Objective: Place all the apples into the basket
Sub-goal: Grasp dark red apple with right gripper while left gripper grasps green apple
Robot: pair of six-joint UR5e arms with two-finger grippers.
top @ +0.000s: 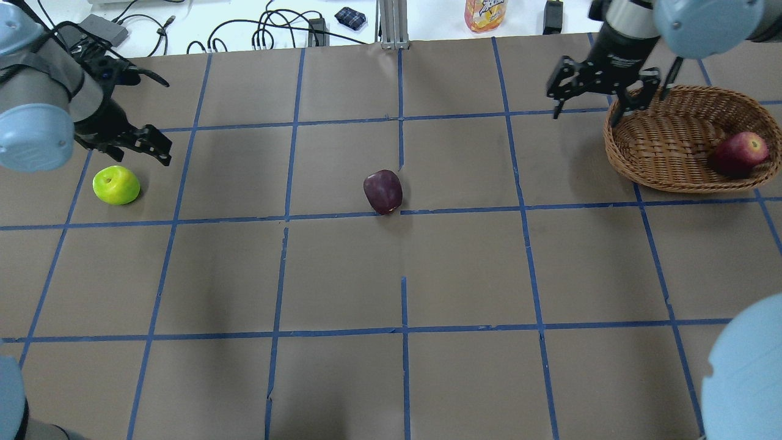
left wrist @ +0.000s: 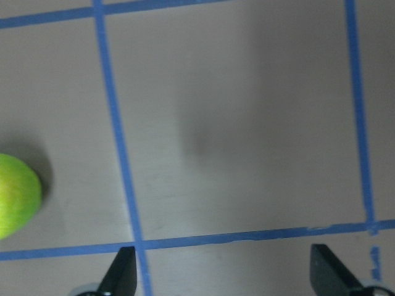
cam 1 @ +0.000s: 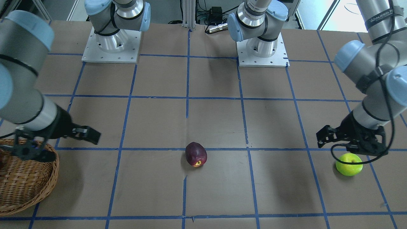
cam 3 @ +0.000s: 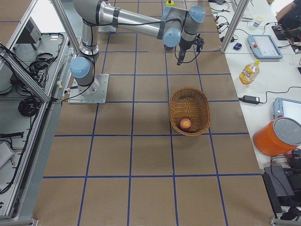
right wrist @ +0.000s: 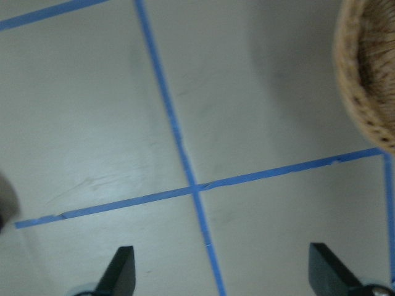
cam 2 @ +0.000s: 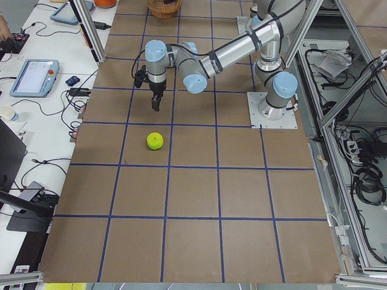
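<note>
- Brown tabletop [top: 464,275] with a blue tape grid [top: 403,330], overhead view. Maroon apple [top: 383,191] lies near centre, touching a tape line. Green apple [top: 116,184] sits at far left, stem dimple up. Basket [top: 666,156] stands at far right, with the red apple [top: 740,153] inside it against its right end.
- Same view: left pincer [top: 160,148] hangs just beside the green apple, toward the far side, not touching it. Right pincer [top: 586,109] hangs at the basket's left end, jaws spread, one of them over the rim.
- Front-facing view: maroon apple lies on its side on a tape line, yellow patch toward the camera. Green apple is at view right, just in front of the left pincer, with a gap between them. Basket is cut by the left edge.
- Left side view: near arm's pincer points down above the tabletop. Green apple lies nearer the camera, apart from it. Basket is at the top edge, at the far end.
- Right side view: red apple rests in the basket's near end. Near arm's pincer hangs beyond the basket's far end.
- Left wrist view: jaws wide apart over bare tabletop and tape. Green apple is cut by the left edge, outside the jaws.
- Right wrist view: jaws wide apart over a tape crossing. Basket rim shows at upper right.
</note>
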